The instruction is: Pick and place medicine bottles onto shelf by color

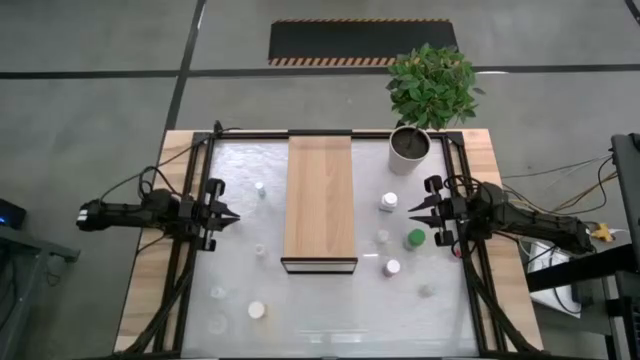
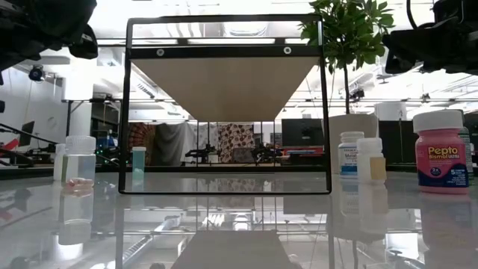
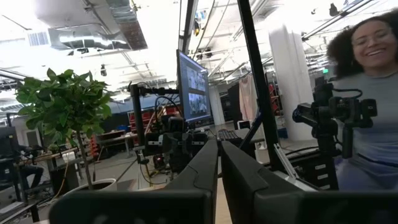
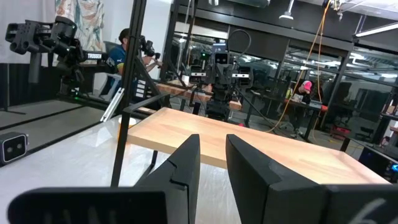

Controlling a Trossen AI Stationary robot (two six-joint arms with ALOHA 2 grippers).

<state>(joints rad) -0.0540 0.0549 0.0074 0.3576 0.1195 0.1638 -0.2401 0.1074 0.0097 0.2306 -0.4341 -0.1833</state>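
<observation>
High view: your shelf is bare, all medicine bottles still on the desk. Left claw clenched and empty; right claw slightly parted, empty.

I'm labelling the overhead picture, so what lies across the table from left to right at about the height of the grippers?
left gripper → white-capped bottle → shelf → white bottle → green-topped bottle → right gripper overlaps that stretch, so its place is unclear.
</observation>
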